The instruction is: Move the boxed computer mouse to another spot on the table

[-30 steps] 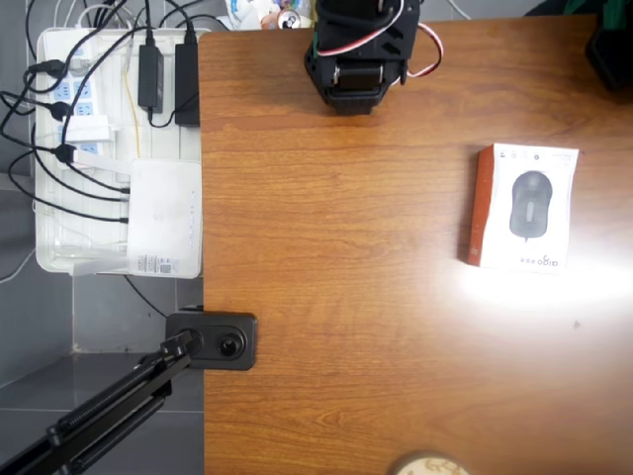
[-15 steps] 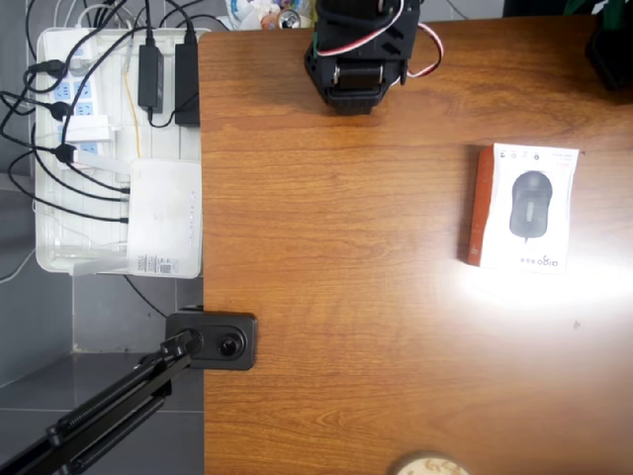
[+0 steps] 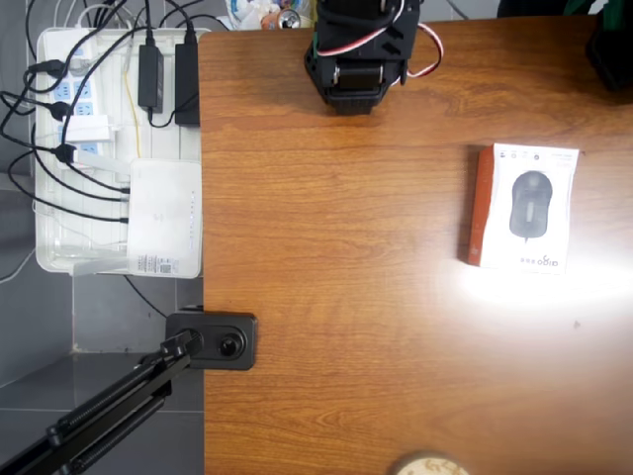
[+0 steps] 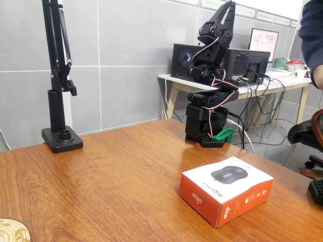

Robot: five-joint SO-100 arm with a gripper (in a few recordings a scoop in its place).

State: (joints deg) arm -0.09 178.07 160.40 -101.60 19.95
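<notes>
So far nothing is done — the flat white box with a dark grey mouse pictured on its face and an orange-red side [image 4: 226,194] [image 3: 521,207] lies untouched on the glossy reddish-brown wooden table [image 4: 101,186]. The black arm's gripper [image 4: 228,10] points upward, well apart from it, fingers seemingly together. Reaching, grasping and moving remain.
</notes>
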